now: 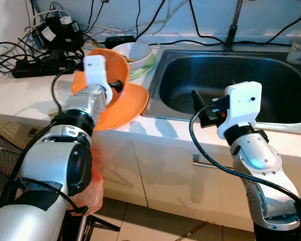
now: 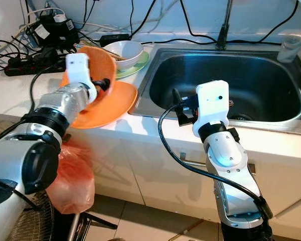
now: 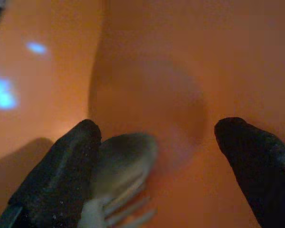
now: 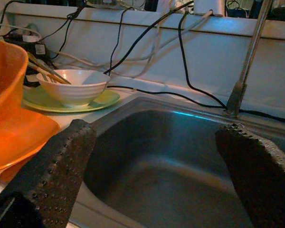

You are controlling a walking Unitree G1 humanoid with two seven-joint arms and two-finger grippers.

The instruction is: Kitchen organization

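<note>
An orange bowl [image 1: 112,61] stands tipped on its side on an orange plate [image 1: 129,103], on the counter left of the sink [image 1: 215,83]. My left gripper [image 3: 156,133] reaches into the bowl and is open, with both fingers against the orange inside. A pale fork [image 3: 126,166] lies in the bowl right beside one finger [image 3: 61,171]; I cannot tell if they touch. My right gripper [image 4: 154,130] hovers over the sink's front left edge, open with nothing between its fingers.
A white bowl [image 1: 136,51] with chopsticks sits on a green plate [image 1: 146,68] behind the orange dishes. A power strip and tangled cables [image 1: 42,55] crowd the back left counter. The faucet [image 1: 233,25] and a clear cup [image 1: 298,49] stand behind the sink. An orange plastic bag [image 2: 72,175] hangs below the counter.
</note>
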